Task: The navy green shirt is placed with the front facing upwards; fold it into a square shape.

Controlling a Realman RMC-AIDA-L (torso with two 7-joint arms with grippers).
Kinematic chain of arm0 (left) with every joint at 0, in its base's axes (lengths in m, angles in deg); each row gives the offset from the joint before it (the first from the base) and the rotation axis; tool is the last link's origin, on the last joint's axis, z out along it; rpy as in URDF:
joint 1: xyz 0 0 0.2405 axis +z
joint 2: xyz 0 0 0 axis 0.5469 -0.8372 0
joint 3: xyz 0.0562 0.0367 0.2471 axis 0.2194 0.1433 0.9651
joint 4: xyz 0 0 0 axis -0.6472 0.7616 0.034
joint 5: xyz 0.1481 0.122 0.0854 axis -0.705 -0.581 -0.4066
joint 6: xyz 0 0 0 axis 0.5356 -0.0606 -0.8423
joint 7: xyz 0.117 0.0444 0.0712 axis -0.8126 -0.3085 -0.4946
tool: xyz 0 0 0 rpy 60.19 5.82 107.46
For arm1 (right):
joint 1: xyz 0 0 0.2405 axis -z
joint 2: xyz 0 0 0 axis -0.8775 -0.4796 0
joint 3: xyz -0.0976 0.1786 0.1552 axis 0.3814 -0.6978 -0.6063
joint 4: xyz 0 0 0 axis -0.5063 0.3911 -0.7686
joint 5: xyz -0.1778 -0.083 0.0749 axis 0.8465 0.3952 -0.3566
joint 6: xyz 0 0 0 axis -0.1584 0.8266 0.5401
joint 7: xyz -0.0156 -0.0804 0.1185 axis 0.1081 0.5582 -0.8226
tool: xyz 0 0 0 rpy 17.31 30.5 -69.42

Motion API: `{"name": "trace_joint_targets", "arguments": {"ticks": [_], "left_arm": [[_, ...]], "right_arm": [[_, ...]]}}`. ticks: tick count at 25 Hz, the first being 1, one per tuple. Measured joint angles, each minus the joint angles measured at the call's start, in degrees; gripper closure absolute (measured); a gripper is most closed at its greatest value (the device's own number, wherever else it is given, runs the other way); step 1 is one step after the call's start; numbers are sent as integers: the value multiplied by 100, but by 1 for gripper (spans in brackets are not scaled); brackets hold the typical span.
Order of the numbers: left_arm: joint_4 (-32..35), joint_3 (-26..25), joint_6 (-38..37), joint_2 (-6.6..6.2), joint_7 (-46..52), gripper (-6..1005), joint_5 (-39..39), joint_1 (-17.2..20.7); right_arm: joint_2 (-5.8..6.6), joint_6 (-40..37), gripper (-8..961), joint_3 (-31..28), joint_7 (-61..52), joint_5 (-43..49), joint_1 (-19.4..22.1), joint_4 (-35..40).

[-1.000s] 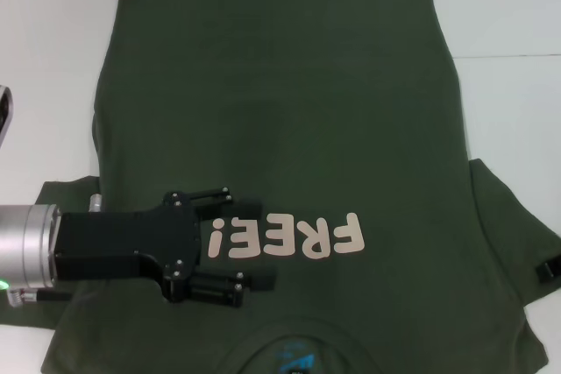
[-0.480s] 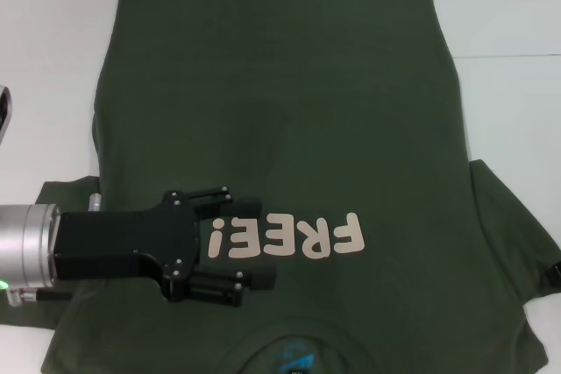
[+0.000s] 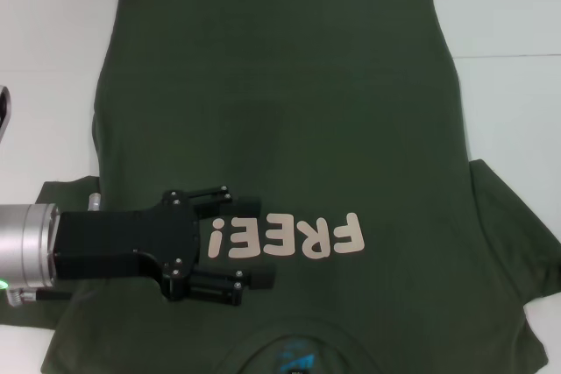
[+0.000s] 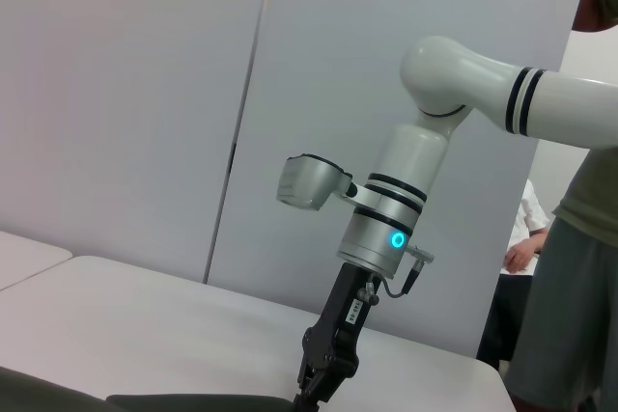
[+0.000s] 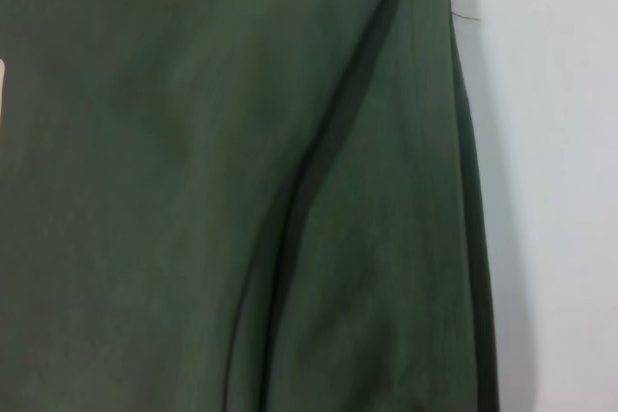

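Folding not yet begun: left gripper [image 3: 230,243], fingers spread, is hovering over the navy green shirt [image 3: 289,111] beside its lettering; next move needs a sleeve grasp.

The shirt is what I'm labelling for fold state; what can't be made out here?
- Shirt collar and label: cut off by the head view's bottom edge.
- Its left sleeve: mostly hidden under the left gripper.
- Right gripper: fingertips cut off at the left wrist view's bottom edge; absent from the head view.
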Motion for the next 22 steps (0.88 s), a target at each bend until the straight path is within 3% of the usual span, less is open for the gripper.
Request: {"name": "trace_joint_targets", "arguments": {"ticks": [2, 7, 13, 22], "left_arm": [[0, 0, 0, 0, -2, 93, 0, 0], [0, 0, 0, 0, -6, 94, 0, 0], [0, 0, 0, 0, -3, 95, 0, 0], [0, 0, 0, 15, 6, 97, 0, 0]], "right_arm": [[6, -1, 917, 3, 1, 3, 1, 2], [50, 122, 944, -4, 4, 41, 48, 162], [207, 571, 943, -66, -62, 127, 93, 238], [330, 1153, 944, -25, -247, 185, 105, 80]]}}
